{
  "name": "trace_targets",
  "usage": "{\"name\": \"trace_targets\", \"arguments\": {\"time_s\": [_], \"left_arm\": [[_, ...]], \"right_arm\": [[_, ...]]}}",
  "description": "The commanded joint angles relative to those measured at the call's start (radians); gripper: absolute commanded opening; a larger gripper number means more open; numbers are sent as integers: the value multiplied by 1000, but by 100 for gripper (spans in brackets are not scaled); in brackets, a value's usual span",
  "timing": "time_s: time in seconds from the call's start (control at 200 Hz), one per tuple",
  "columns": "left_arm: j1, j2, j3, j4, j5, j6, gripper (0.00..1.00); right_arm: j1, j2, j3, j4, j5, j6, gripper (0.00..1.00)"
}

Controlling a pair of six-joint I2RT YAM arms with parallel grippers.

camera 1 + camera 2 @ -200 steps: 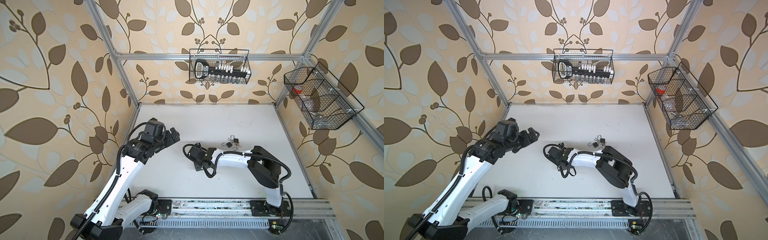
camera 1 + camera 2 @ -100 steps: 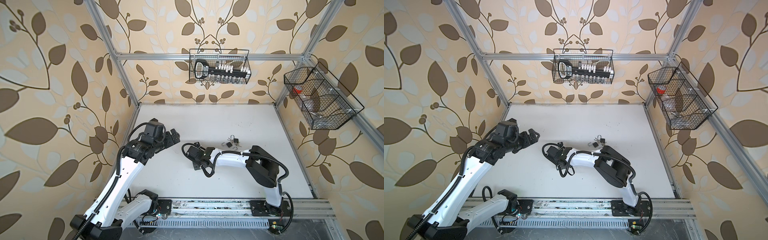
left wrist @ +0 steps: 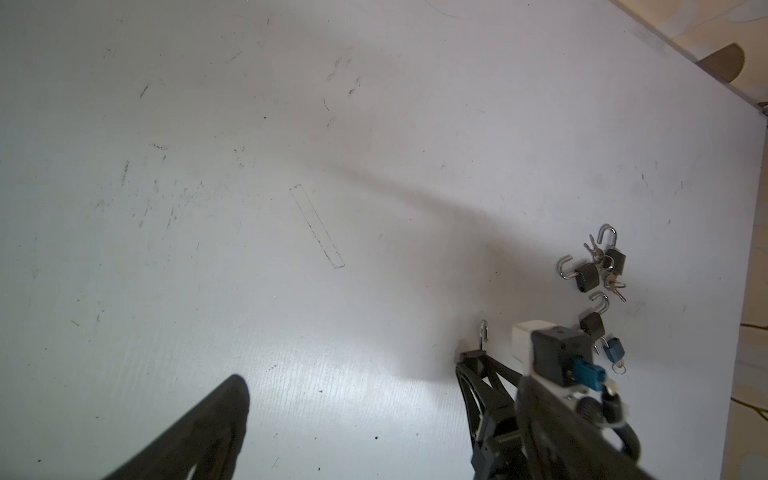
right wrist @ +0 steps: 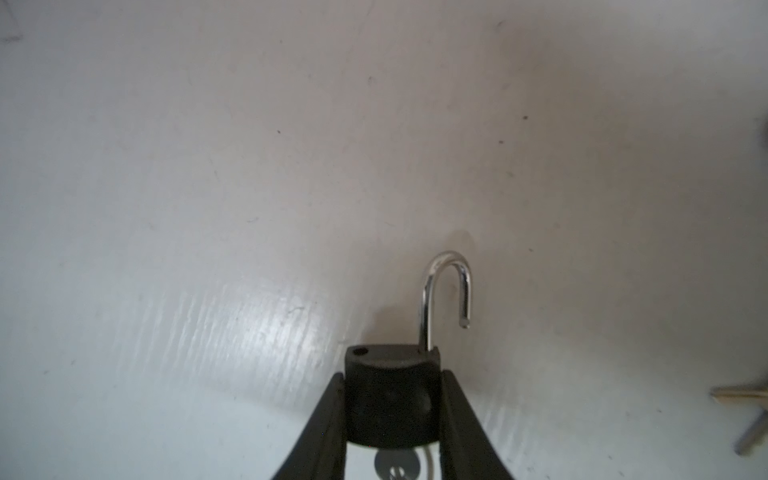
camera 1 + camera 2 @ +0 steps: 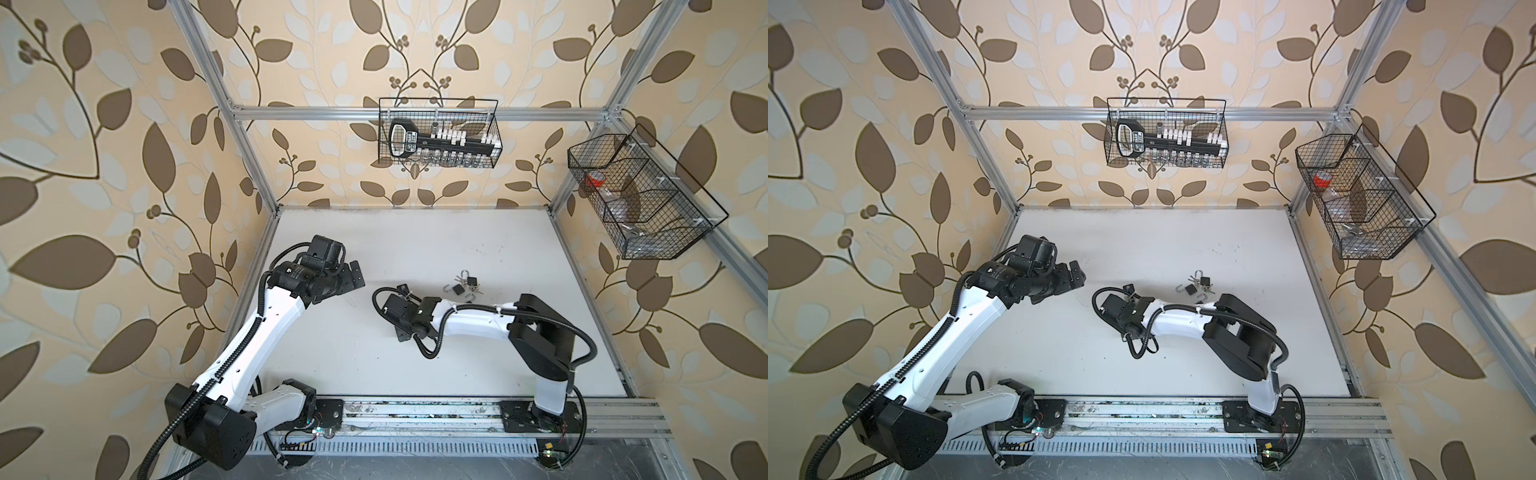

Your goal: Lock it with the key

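Right pincer (image 4: pixel 392 374) is pinching a black padlock (image 4: pixel 392 399) by the flat sides of its body, one finger (image 4: pixel 326 419) pressed on each side, low over the white table (image 4: pixel 208 208). The padlock's silver shackle (image 4: pixel 446 286) is swung open, its free end clear of the body and the hole for it bare. Under the body, between the fingers, a silvery round piece on a thin ring (image 4: pixel 397 463) shows. The picture's edge cuts it off, so I cannot tell whether it is a key sitting in the lock.

Left pincer (image 5: pixel 351 279) hangs spread wide with nothing in it, over the left part of the table and well apart from the right one.

Just beyond the right arm (image 5: pixel 473 324) a small cluster of loose padlocks (image 5: pixel 464 284) lies on the table. The left wrist view shows grey ones (image 3: pixel 588 276) with open shackles, a blue one (image 3: pixel 614 349) and keys (image 3: pixel 615 286) on rings touching them.

Farthest back, a wire basket (image 5: pixel 438 133) hangs on the rear wall and holds a long black thing with white pieces. A second wire basket (image 5: pixel 640 199) on the right wall holds something red.
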Motion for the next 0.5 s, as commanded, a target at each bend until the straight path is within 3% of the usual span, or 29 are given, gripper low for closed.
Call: {"name": "trace_targets", "arguments": {"time_s": [0.0,0.275,0.345,0.425,0.495], "left_arm": [[13,-28,36,-15,-44,28,99],[16,-15,66,-21,-66,91,99],[17,-10,86,-52,-118,92,99],[17,-32,68,-5,-103,109,99],[16,-57,30,69,-74,109,99]], "right_arm": [[-1,-150,-54,85,45,-23,0],[-5,-437,-210,232,75,-130,0],[-17,-497,-255,298,44,-205,0],[-36,-550,-292,333,11,-251,0],[-84,-592,-286,308,-100,-284,0]]}}
